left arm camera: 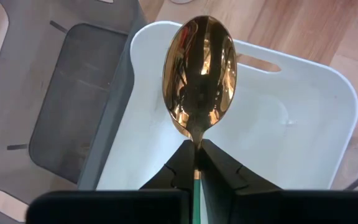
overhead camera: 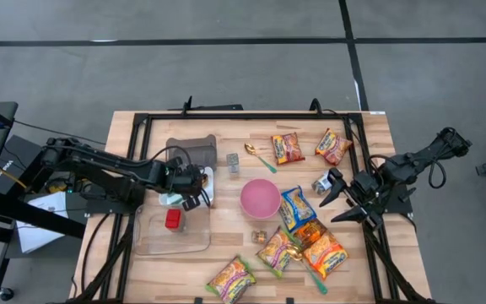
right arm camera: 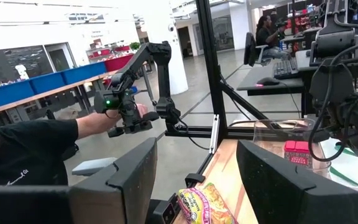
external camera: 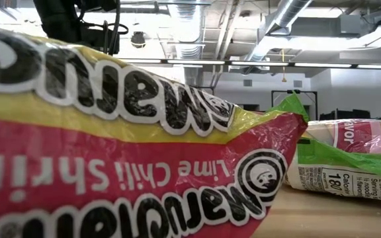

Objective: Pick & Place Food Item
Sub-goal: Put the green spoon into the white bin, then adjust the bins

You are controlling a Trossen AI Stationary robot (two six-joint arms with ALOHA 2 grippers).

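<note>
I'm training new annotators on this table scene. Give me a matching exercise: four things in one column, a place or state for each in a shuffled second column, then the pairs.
Things:
1. gold spoon
2. pink bowl
3. red item
4. right gripper

Places or states:
A. inside the clear container
B. open, holding nothing
C. clamped in the left gripper above the white tray
D. empty, mid-table among the noodle packets

Pairs: 1-C, 2-D, 3-A, 4-B
</note>
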